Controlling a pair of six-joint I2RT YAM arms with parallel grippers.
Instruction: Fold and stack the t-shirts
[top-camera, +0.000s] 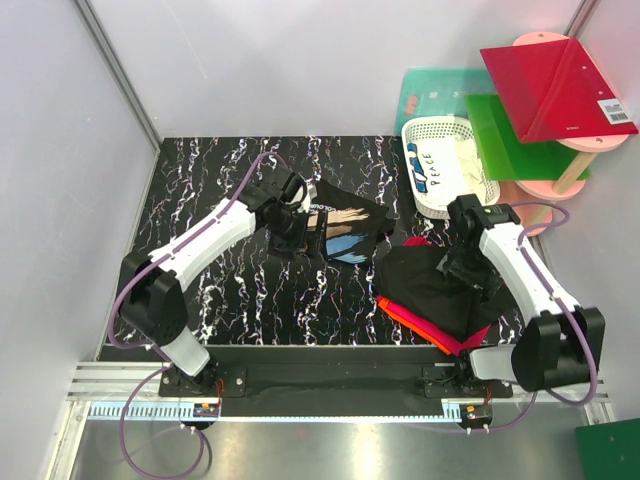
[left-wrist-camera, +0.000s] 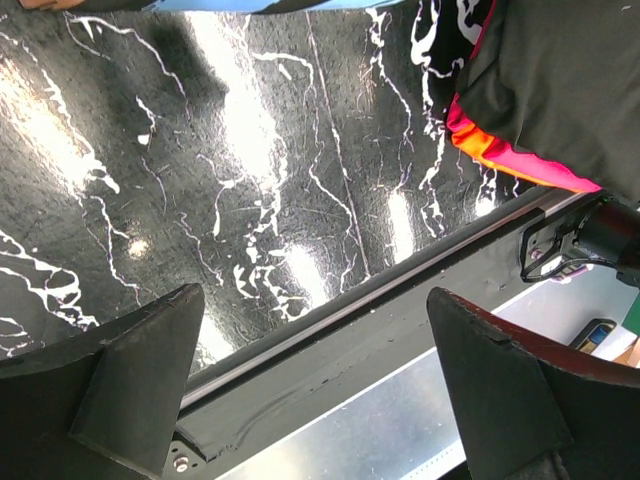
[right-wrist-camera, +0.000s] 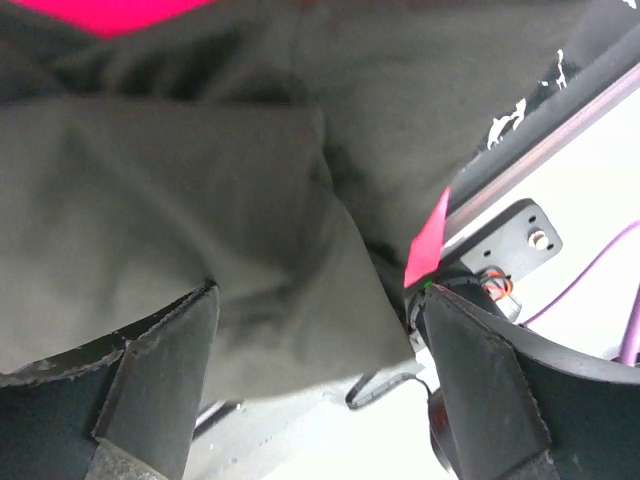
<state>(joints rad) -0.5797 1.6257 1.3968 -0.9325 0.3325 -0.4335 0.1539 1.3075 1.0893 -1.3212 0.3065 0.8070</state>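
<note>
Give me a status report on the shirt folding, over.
Left pincer open, empty, at edge of printed black tee. Right pincer open over plain black tee topping the pile. White basket behind, nothing blocking.

Site: I read this as a robotics lab test cell | evidence: plain white enclosure walls (top-camera: 330, 60) on aluminium posts (top-camera: 117, 70) | black marbled tabletop (top-camera: 210, 180) | left arm (top-camera: 200, 245) and right arm (top-camera: 520, 265) bolted to a mounting rail (top-camera: 330, 378) at its near edge | purple cables (top-camera: 122, 440) running from the bases
</note>
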